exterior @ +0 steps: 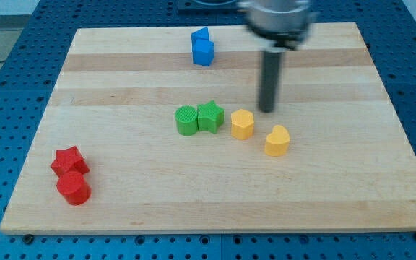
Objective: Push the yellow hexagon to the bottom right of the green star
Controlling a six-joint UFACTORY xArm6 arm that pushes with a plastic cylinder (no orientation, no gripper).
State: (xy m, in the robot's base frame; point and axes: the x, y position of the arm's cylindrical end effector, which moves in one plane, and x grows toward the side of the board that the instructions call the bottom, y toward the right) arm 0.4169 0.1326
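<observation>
The yellow hexagon (242,123) sits near the board's middle, just to the right of the green star (210,115) with a small gap. A green round block (186,120) touches the star's left side. My tip (266,110) stands up and to the right of the yellow hexagon, a short gap away, touching no block. A second yellow block, heart-like in shape (277,140), lies lower right of the hexagon.
Two blue blocks (202,47) sit together near the top edge. A red star (68,160) and a red round block (74,188) sit at the lower left. The wooden board (338,188) lies on a blue perforated table.
</observation>
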